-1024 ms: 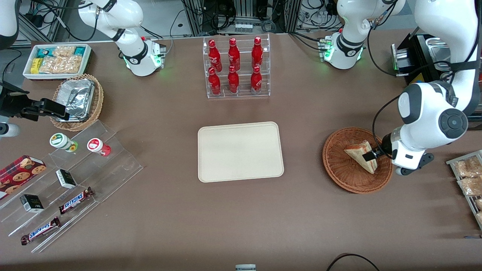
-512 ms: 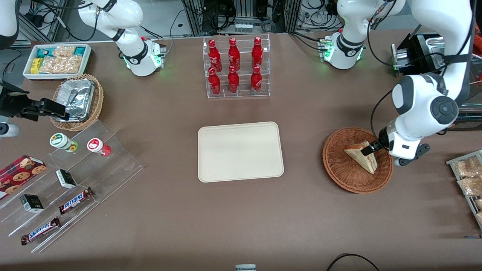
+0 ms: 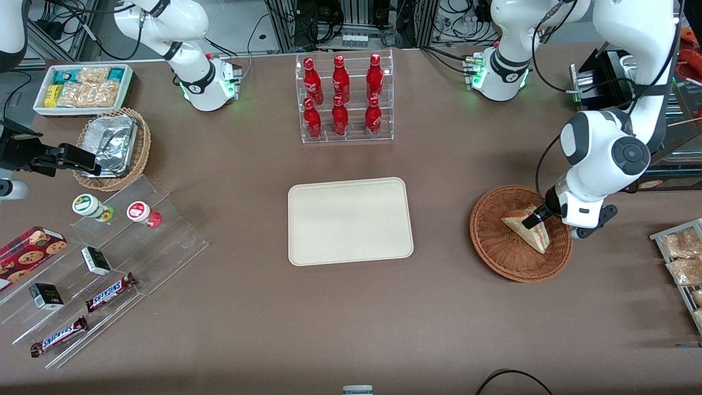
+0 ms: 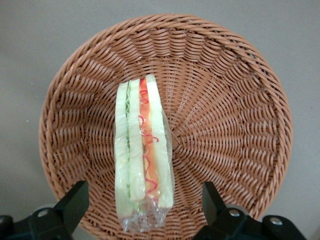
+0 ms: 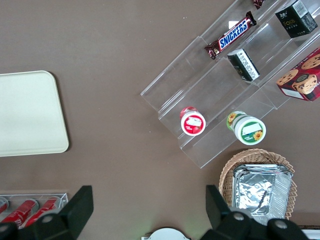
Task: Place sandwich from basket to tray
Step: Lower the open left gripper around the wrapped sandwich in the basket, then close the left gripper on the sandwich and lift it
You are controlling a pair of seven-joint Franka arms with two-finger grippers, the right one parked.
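my gripper (image 3: 535, 218) over basket (image 3: 493, 241), right-centre of front frame | fingers (image 4: 72, 202) spread wide, holding nothing, straddling sandwich (image 4: 142, 155) without contact | sandwich on edge in basket, wrapped in clear film | tray (image 3: 350, 220) mid-frame, bare, well apart from basket

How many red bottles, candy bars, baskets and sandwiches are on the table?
Red bottles: 6
Snickers bars: 2
Wicker baskets: 2
Sandwich: 1
Total: 11
The gripper, open, hangs over the sandwich.
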